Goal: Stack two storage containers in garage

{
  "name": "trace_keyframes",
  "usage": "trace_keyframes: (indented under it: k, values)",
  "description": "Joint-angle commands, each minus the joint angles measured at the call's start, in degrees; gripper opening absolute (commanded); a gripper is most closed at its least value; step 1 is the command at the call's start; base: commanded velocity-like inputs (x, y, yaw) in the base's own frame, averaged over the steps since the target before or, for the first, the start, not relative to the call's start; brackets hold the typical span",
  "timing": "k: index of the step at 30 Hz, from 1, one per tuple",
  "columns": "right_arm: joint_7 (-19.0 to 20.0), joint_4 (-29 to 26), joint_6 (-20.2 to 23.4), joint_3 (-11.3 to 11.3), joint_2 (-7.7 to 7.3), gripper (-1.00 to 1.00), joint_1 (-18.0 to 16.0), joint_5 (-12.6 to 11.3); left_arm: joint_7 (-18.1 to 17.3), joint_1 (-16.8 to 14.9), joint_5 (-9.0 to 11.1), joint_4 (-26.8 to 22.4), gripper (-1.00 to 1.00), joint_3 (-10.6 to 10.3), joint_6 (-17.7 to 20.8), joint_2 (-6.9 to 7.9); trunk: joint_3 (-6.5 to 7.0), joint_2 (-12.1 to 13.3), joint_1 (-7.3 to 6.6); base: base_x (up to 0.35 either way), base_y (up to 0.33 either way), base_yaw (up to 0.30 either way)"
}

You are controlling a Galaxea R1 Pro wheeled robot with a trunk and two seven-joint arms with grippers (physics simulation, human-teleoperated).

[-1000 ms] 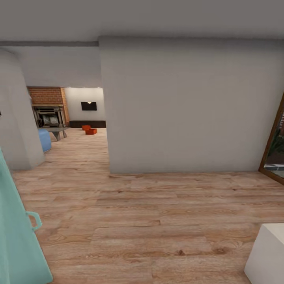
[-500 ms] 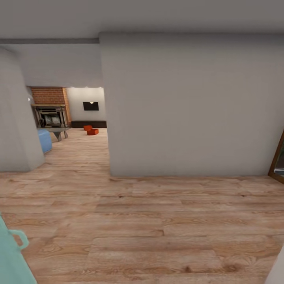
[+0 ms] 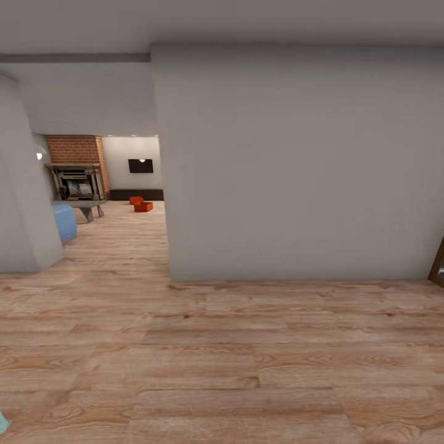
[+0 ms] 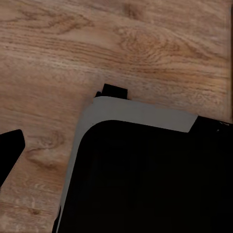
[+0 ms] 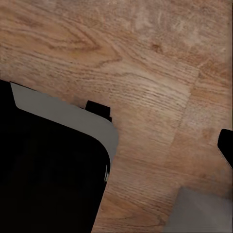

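Observation:
The two storage containers (image 3: 136, 200) (image 3: 143, 206) are small orange-red bins far off on the light wood floor of the living room (image 3: 123, 185), seen through the opening left of the big wall. They sit close together in front of a low dark bench. In the left wrist view one dark fingertip (image 4: 8, 151) of my left gripper shows at the frame's edge over wood planks. The right wrist view has a dark fingertip (image 5: 226, 145) of my right gripper at its edge. Nothing is held in either. The garage is out of view.
A wide white wall (image 3: 296, 166) stands straight ahead, its corner (image 3: 168, 271) beside the passage. A white pillar (image 3: 21, 197) flanks the passage's left, with a blue sofa (image 3: 61, 222), a brick fireplace (image 3: 77, 172) and a wall TV (image 3: 140, 165) beyond. My black, grey-rimmed base (image 4: 145, 174) shows below.
The whole head view has shifted: the teal object at the left has slid almost out of frame and the white box at the lower right fully out. The wall looks slightly nearer.

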Motion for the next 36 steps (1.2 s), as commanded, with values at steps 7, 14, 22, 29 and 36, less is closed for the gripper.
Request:
trace_keyframes:
  k: [7, 14, 22, 29, 36]
  values:
    - [-0.12, 0.18, -0.46, 0.35, 0.19, 1.00, -0.07, -0.29, 0.08, 0.00, 0.60, -0.11, 1.00, 0.03, 0.24, 0.01, -0.06, -0.03, 0.04, 0.324, 0.000, 0.000]
    - [-0.14, 0.18, -0.53, 0.27, 0.09, 1.00, -0.07, -0.20, 0.08, 0.02, 0.59, -0.11, 1.00, 0.07, 0.24, 0.01, -0.06, -0.03, 0.04, 0.324, 0.000, 0.000]
    - [-0.15, 0.18, -0.57, 0.26, 0.01, 1.00, -0.07, -0.20, 0.08, 0.01, 0.59, -0.11, 1.00, 0.06, 0.24, 0.01, -0.06, -0.03, 0.04, 0.324, 0.000, 0.107]
    - [-0.20, 0.18, -0.61, 0.26, 0.00, 1.00, -0.07, -0.20, 0.08, 0.00, 0.59, -0.11, 1.00, 0.07, 0.24, 0.00, -0.06, -0.03, 0.04, 0.324, 0.000, 0.259]
    - [-0.21, 0.18, -0.62, 0.26, 0.00, 1.00, -0.07, -0.20, 0.08, 0.00, 0.59, -0.11, 1.00, 0.07, 0.24, -0.01, -0.06, -0.03, 0.04, 0.324, 0.000, 0.271]
